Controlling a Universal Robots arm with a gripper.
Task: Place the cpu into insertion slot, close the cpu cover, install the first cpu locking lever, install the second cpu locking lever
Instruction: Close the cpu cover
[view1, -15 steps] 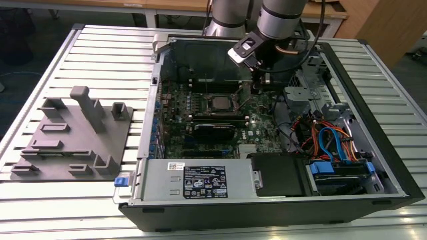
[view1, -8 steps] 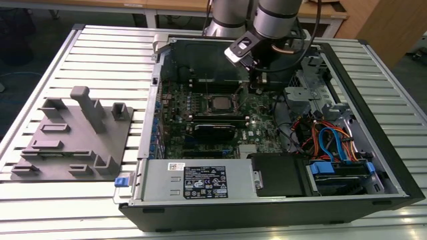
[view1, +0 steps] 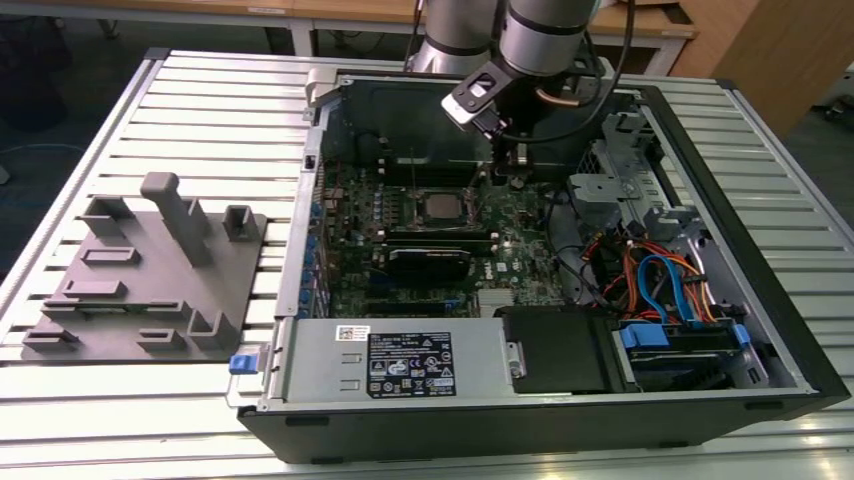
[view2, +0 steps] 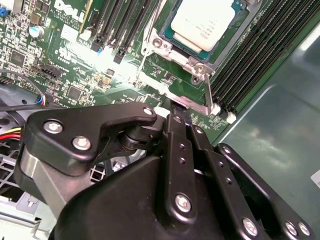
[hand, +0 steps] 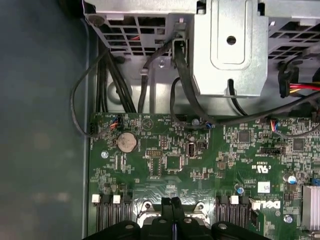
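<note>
Silver-grey cpu (view2: 206, 22), green motherboard (hand: 200, 167), black end effector (hand: 172, 202)

Open computer case (view1: 534, 425), cpu (view1: 434, 207) on the motherboard (view1: 514, 238), gripper (view1: 515, 162) near the cpu

Grey fixture plate (view1: 140, 290) (ridged) lies beside the computer case (view1: 534, 420).

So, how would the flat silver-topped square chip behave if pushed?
Likely stiff and light: the silver-topped square cpu is a thin slab. Its smooth top looks slippery. Lying flat inside the silver cover frame, it should hardly tip.
</note>
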